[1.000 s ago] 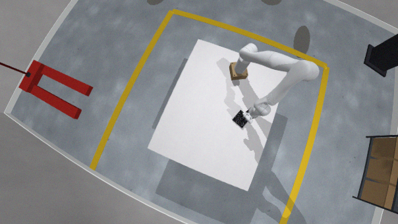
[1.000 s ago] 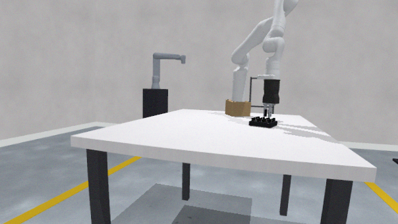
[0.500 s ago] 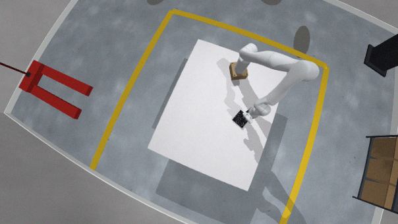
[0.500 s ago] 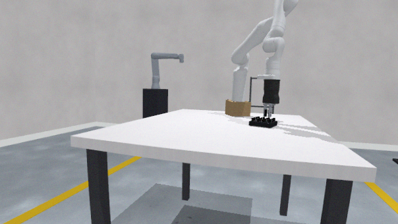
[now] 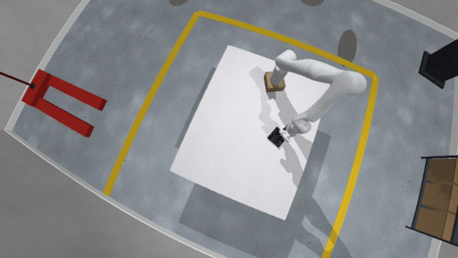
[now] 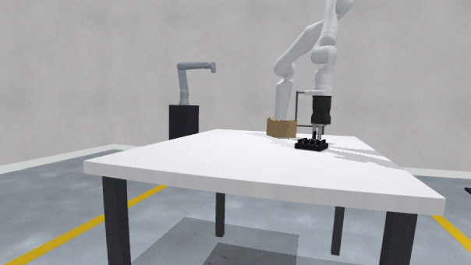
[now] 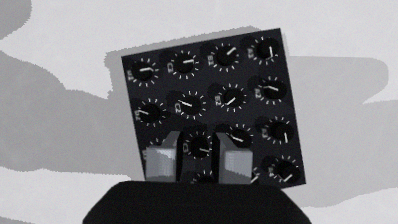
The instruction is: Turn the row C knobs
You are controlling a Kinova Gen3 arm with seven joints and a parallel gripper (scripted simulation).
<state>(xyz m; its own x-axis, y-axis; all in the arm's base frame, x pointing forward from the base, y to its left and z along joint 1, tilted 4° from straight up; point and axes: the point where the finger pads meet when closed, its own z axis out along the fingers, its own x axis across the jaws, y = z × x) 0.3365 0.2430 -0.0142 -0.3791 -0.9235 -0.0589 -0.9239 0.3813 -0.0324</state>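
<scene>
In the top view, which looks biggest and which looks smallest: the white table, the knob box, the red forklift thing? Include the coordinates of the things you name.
1. White table [image 5: 227, 125] [image 6: 242, 171]
2. Red forked thing [image 5: 72, 88]
3. Knob box [image 5: 275, 139] [image 6: 311, 146] [image 7: 207, 82]

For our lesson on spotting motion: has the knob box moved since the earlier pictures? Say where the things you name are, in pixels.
No; the knob box [image 5: 274, 139] [image 6: 310, 146] [image 7: 167, 90] keeps its place on the table [image 5: 227, 152] [image 6: 234, 167].
</scene>
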